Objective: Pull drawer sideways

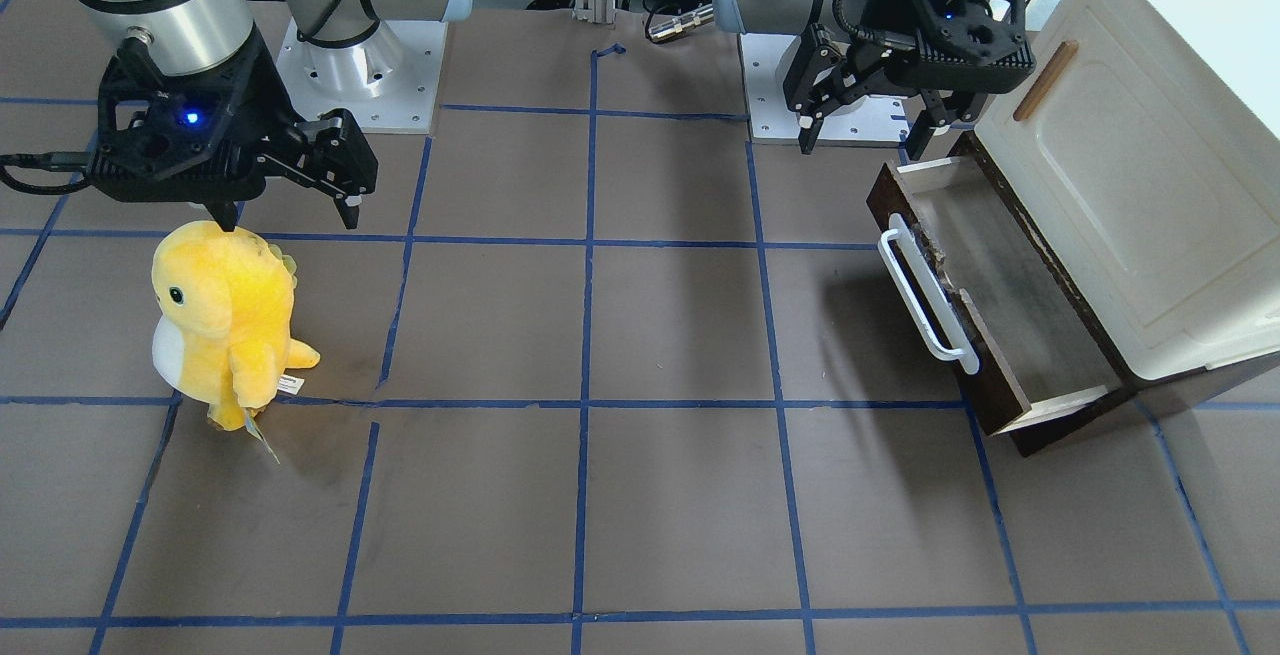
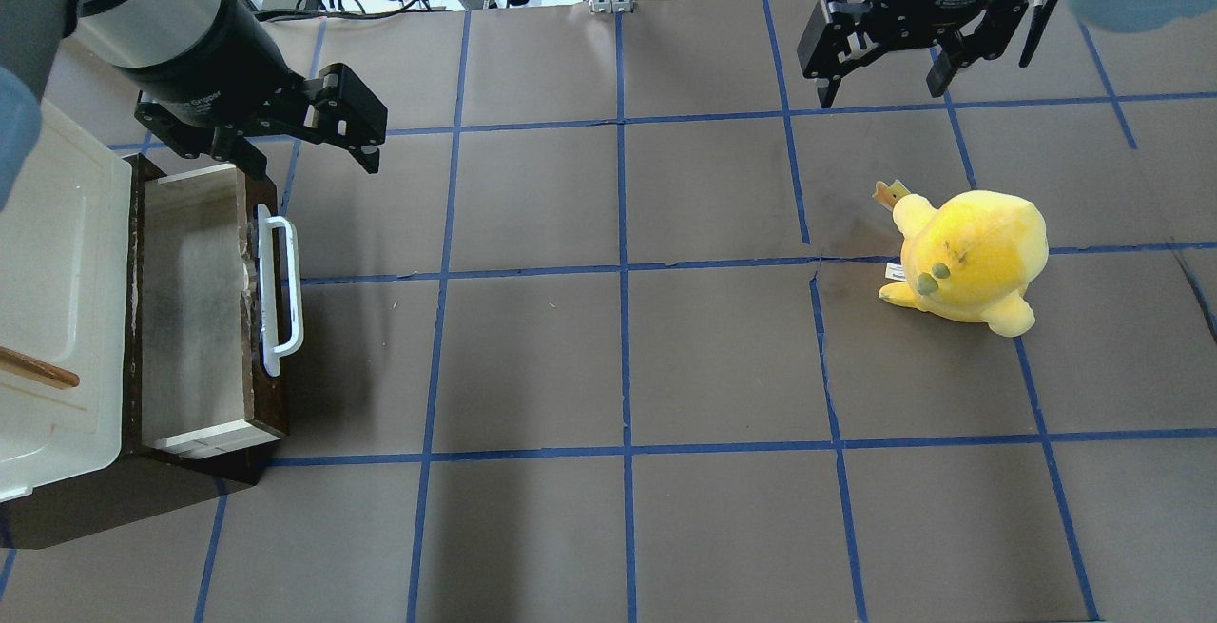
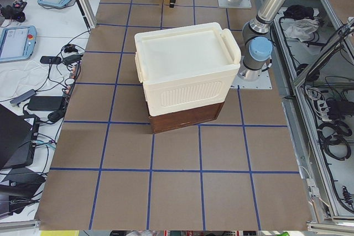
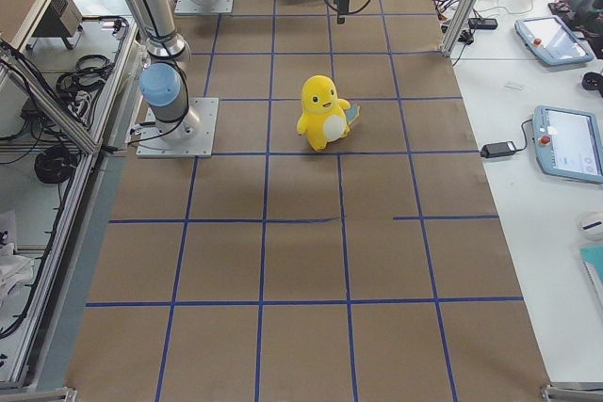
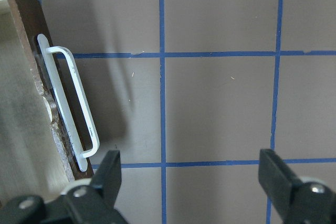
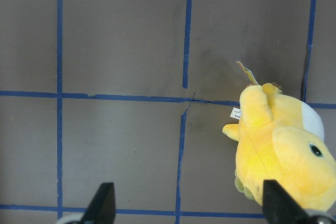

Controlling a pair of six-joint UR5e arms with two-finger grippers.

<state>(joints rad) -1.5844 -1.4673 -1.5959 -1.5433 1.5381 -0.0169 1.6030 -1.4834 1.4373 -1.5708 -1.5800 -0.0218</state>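
Observation:
The dark brown drawer (image 1: 1010,280) stands pulled out from under the cream-white cabinet (image 1: 1130,185), its pale interior empty. Its white bar handle (image 1: 927,295) faces the table's middle. The drawer (image 2: 195,309) and handle (image 2: 280,290) also show in the overhead view, and the handle (image 5: 71,108) in the left wrist view. My left gripper (image 1: 866,135) (image 2: 309,159) (image 5: 191,182) is open and empty, hovering over bare table on the drawer's handle side, apart from the handle. My right gripper (image 1: 288,218) (image 2: 882,95) (image 6: 189,208) is open and empty on the far side of the table.
A yellow plush toy (image 1: 225,320) (image 2: 970,257) (image 6: 278,150) stands upright just in front of my right gripper. The cabinet door carries a small brown wooden handle (image 1: 1045,80). The table is brown with blue tape lines.

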